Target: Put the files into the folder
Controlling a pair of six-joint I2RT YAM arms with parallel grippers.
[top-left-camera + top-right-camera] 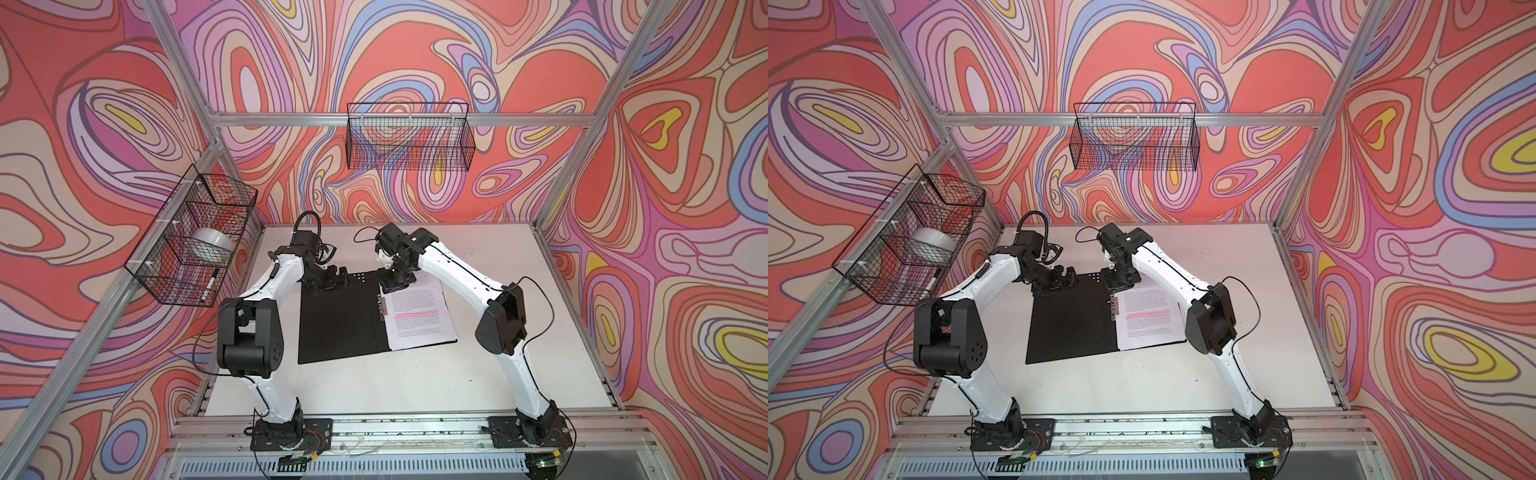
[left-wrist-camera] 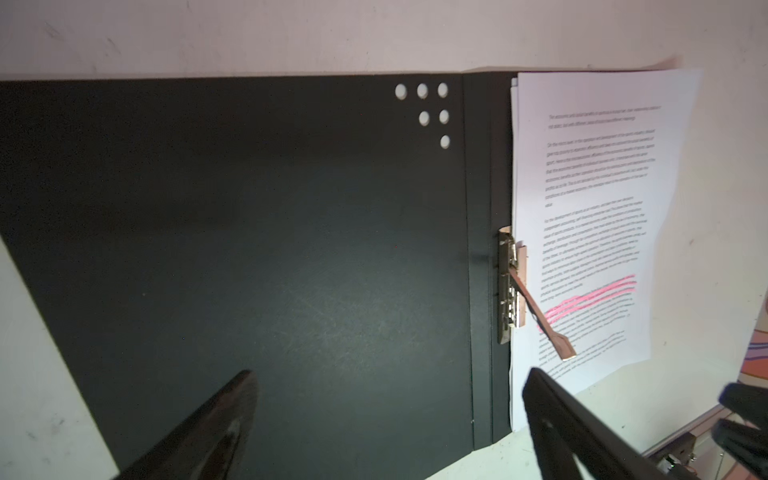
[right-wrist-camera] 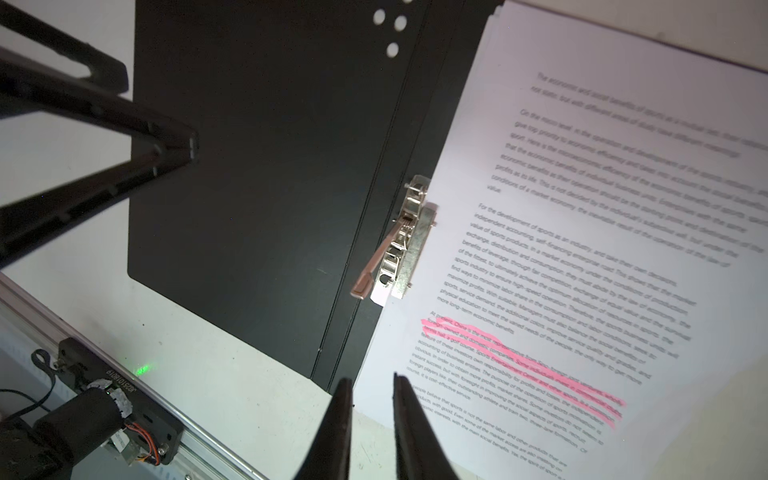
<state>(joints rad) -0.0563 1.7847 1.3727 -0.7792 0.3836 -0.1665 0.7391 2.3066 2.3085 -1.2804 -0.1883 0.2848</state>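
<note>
Top views, folder: folder (image 1: 338, 328) (image 1: 1069, 328) lies open and flat mid-worktop (image 1: 415, 386), black inside up, in both top views.
Top views, files: files (image 1: 419, 316) sit on the folder's right half, print up, pink lines across the middle. A thin black strip of cover shows along their near edge.
Top views, clip: clip (image 1: 383, 305) is on the spine, at the sheets' inner edge.
Top views, left hand: left hand (image 1: 336, 277) is at the far edge of the left flap, fingers spread. Can't tell if it touches.
Top views, right hand: right hand (image 1: 392, 283) is at the far end of the spine, by the files' far inner corner. Finger gap unreadable from here.
Top views, walls: wire basket (image 1: 195, 237) on the left holds a white bowl (image 1: 212, 245) and a marker (image 1: 210, 286). There's a second basket (image 1: 409, 141) on the back rail.
Left wrist, left hand: left hand (image 2: 390, 374) has its fingers wide apart with nothing between them.
Left wrist, folder: folder (image 2: 249, 228) fills most of the view, with six white dots (image 2: 432, 112) near one corner.
Left wrist, files: files (image 2: 594, 199) lie just past the spine. The clip (image 2: 511, 286) plate overlaps their edge, and its lever (image 2: 540, 320) is tilted up over the text.
Right wrist, right hand: right hand (image 3: 371, 384) has its fingers close together with a narrow gap, gripping nothing.
Right wrist, files: files (image 3: 582, 249) lie flat on the cover, edge under the clip (image 3: 405, 245) plate, lever raised.
Right wrist, left hand: one of its fingers (image 3: 166, 143) shows at the flap's edge.
</note>
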